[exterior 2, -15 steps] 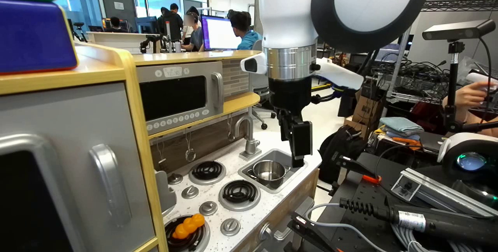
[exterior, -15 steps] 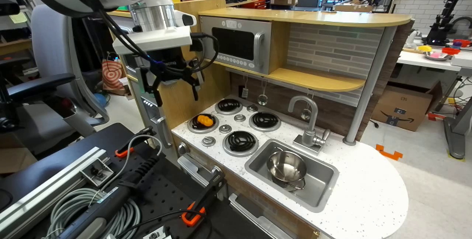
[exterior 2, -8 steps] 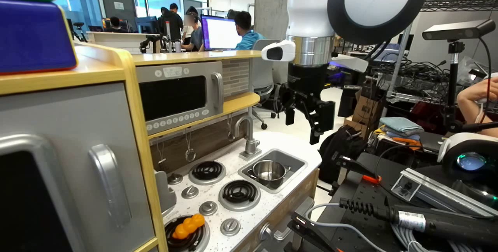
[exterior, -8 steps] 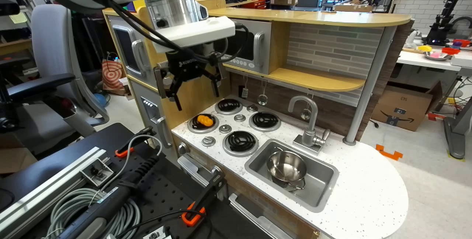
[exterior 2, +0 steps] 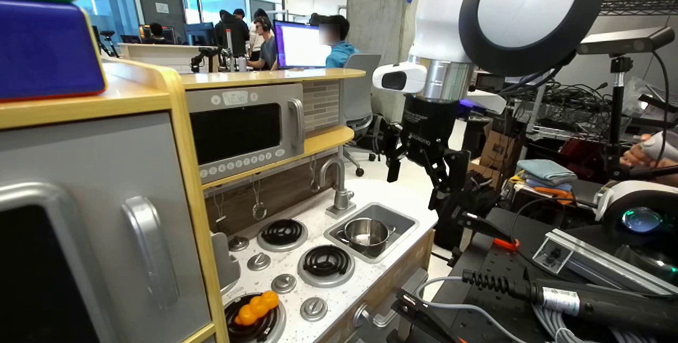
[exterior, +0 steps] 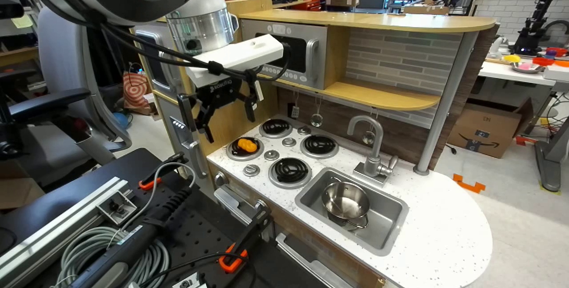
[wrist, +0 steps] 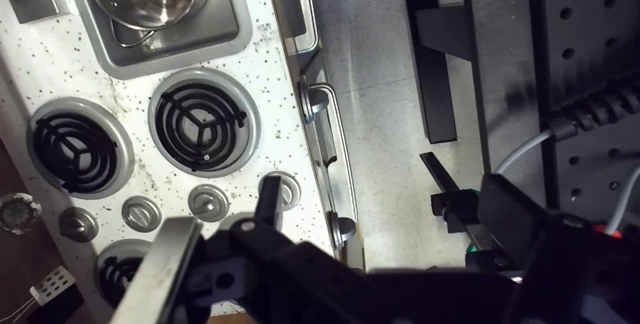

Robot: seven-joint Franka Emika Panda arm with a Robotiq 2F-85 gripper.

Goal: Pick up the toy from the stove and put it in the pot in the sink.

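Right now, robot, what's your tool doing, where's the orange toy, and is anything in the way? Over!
Tool open, empty, up in the air. Orange toy on a stove burner, not yet picked up. Pot in the sink; nothing seems in the way.

We logged a robotics lab: robot arm (exterior 2: 445, 20) at a play kitchen (exterior: 444, 217), camera (exterior 2: 630, 41) on a stand (exterior 2: 617, 120), tangled cables (exterior 2: 577, 102), people (exterior 2: 340, 53) near a monitor (exterior 2: 299, 46).
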